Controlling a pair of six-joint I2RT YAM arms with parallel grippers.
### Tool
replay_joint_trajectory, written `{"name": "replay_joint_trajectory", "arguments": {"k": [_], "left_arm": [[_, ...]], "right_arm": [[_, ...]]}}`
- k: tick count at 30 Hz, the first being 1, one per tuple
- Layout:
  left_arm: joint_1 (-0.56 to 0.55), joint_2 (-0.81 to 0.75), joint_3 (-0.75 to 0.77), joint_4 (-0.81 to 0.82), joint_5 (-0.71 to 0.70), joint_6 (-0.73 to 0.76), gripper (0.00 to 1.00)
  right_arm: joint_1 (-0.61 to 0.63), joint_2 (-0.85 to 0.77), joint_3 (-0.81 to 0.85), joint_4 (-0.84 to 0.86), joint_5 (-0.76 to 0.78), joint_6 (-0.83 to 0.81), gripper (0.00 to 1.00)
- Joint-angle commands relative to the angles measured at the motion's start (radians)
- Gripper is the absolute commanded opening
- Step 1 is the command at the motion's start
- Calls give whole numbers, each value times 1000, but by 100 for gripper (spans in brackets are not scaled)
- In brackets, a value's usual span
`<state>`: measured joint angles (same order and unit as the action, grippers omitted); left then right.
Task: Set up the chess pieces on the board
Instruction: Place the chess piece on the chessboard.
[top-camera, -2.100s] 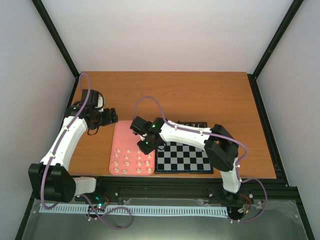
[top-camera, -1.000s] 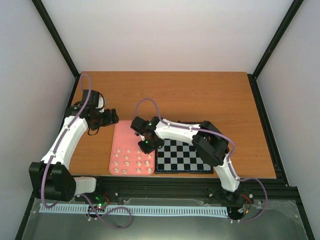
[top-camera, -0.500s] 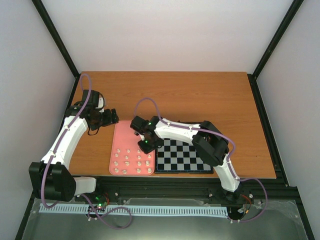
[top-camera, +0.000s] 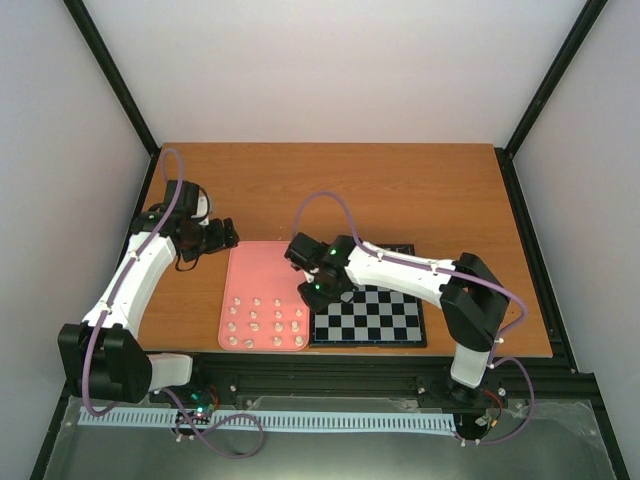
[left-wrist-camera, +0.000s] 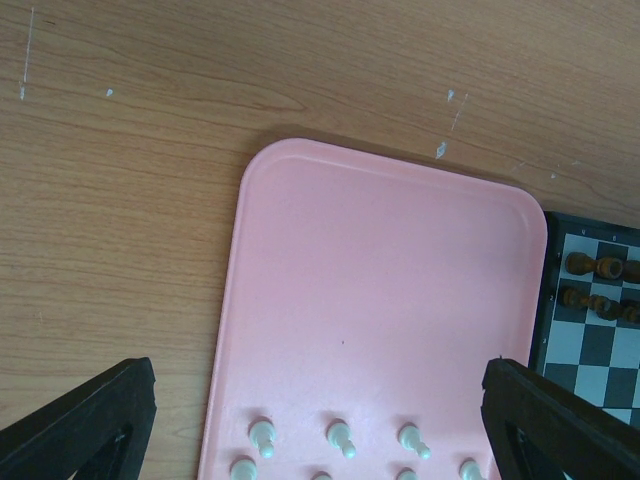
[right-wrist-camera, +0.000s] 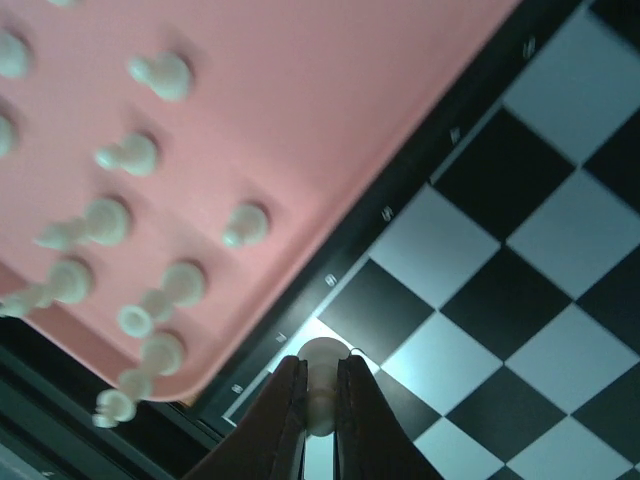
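a: what sits on the left?

b: the left gripper (top-camera: 222, 236) hangs wide open over the surface (top-camera: 400, 190), by the far left corner of the pink tray (left-wrist-camera: 380, 280), and holds nothing. the chess pieces (top-camera: 265, 322) stand in rows at the tray's near end.

a: and further right?

b: the right gripper (right-wrist-camera: 320, 385) is pinched narrow on one cream piece (right-wrist-camera: 322, 358). it hangs over the left edge of the board (right-wrist-camera: 480, 250), just across from the tray.

a: how should it set the piece down?

b: i'd carry it over its square and lower it straight until the base sits flat in the middle. then ease the gripper apart and lift straight up, so the piece doesn't tip.

a: which view tells what?

b: only the right wrist view shows the grip and the squares beneath, because from above the arm hides the piece. the left wrist view shows dark pieces (left-wrist-camera: 595, 285) on the board's far rows, which the top view doesn't make out. the top view alone shows both arms together.
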<state>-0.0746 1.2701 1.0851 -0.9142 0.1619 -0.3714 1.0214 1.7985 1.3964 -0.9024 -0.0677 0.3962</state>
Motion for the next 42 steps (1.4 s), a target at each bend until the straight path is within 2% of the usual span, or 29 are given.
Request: {"name": "replay_joint_trajectory", "arguments": {"k": [1, 8, 33, 38, 42], "left_arm": [[3, 5, -2, 15, 13, -13, 100], [3, 10, -5, 17, 23, -16, 100], [3, 16, -7, 19, 26, -13, 100], [3, 14, -10, 21, 26, -12, 100], [4, 16, -9, 22, 28, -13, 100]], "right_arm": [[3, -16, -72, -4, 2, 24, 3], [43, -14, -108, 18, 5, 33, 3], [47, 51, -125, 31, -47, 8, 4], [46, 57, -124, 28, -37, 11, 10], [46, 61, -124, 26, -34, 11, 22]]}}
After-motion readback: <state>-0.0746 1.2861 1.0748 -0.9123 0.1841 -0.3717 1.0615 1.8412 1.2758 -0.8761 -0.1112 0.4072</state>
